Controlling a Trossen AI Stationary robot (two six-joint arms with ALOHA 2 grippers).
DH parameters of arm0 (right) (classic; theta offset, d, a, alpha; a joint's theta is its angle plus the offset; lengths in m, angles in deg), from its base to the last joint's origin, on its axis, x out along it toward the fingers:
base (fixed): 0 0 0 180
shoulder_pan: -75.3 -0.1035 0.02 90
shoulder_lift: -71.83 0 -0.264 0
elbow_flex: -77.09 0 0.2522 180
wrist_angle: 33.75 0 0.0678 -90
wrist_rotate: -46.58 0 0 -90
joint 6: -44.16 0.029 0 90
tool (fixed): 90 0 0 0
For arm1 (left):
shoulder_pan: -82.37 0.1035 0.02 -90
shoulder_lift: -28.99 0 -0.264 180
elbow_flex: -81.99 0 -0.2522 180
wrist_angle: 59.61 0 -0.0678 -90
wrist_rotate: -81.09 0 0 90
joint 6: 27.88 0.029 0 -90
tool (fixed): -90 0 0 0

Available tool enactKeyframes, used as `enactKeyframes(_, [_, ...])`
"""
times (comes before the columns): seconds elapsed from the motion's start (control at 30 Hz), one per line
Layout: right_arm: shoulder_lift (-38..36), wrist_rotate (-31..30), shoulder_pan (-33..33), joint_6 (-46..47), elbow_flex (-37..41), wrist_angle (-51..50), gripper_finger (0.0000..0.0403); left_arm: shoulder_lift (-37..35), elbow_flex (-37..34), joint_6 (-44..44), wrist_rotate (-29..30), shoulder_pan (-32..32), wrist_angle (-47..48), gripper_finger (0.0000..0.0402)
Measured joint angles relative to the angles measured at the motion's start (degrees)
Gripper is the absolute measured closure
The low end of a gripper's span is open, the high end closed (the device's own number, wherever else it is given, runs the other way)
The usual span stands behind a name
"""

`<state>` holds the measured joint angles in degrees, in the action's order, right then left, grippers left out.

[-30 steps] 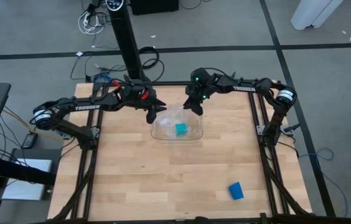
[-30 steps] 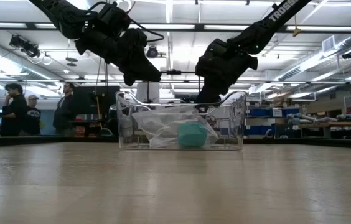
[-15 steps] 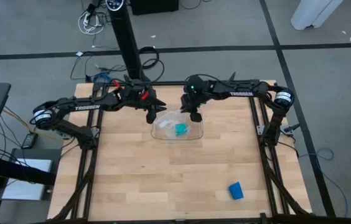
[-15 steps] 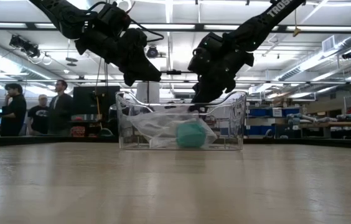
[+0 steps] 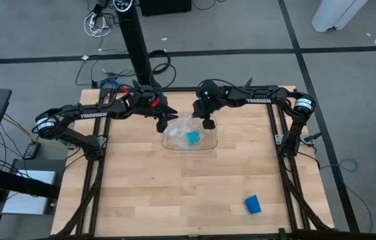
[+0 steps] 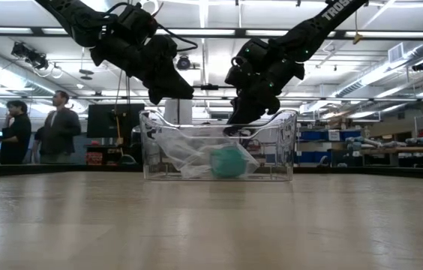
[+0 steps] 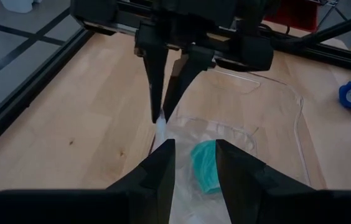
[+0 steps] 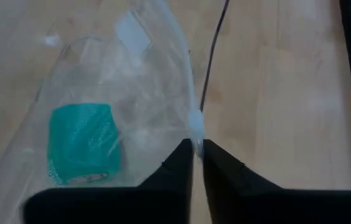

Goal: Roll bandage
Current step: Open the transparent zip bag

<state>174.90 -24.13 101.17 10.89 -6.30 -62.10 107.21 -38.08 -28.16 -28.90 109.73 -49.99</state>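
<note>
The bandage (image 5: 253,204), soft and light, is best pinched across its roll. Clear plastic film (image 8: 195,127) is pinched by the nearly closed right gripper (image 8: 197,149); nothing is held by the part-open left gripper (image 7: 194,155).

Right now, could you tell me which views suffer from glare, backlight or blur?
Low view: bright ceiling strips backlight both arms into silhouettes, and the clear tray glints. Right wrist view: soft, the plastic bag washed out. Left wrist view: its own fingers are blurred. High view: evenly lit, the bandage clear.
</note>
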Motion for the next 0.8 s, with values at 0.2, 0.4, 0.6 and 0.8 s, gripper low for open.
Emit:
enactKeyframes(0.2, [-0.2,-0.4,-0.3,2.1,0.0,-0.5,0.0401,0.0,0.7,0.0,0.8,-2.0,0.7,0.0280])
enactKeyframes(0.4, [-5.0,-9.3,-3.4,3.3,0.0,-3.3,0.0402,0.0,8.2,2.0,10.4,-7.8,10.8,0.0280])
enactKeyframes(0.6, [-10.6,-14.6,-8.8,4.4,0.0,-3.5,0.0403,0.0,13.8,3.1,16.9,-11.0,14.1,0.0280])
enactKeyframes(0.8, [-13.5,-18.5,-12.8,6.3,0.0,-3.0,0.0403,3.4,18.6,3.1,20.5,-13.0,18.8,0.0279])
